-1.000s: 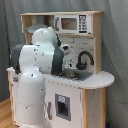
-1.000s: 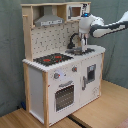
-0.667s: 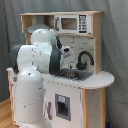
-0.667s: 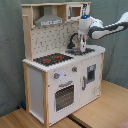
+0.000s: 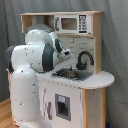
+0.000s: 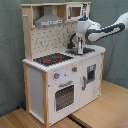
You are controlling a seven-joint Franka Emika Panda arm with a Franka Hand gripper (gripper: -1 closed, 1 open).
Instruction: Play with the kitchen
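Since a second ago I see the white arm's gripper lowered beside the pale-wood toy kitchen's black faucet; finger state indeterminable.

The kitchen is pale wood with white panels, a dotted pegboard back, a grey hood, red-ringed black stovetop and black faucet. The arm is white with black joints.
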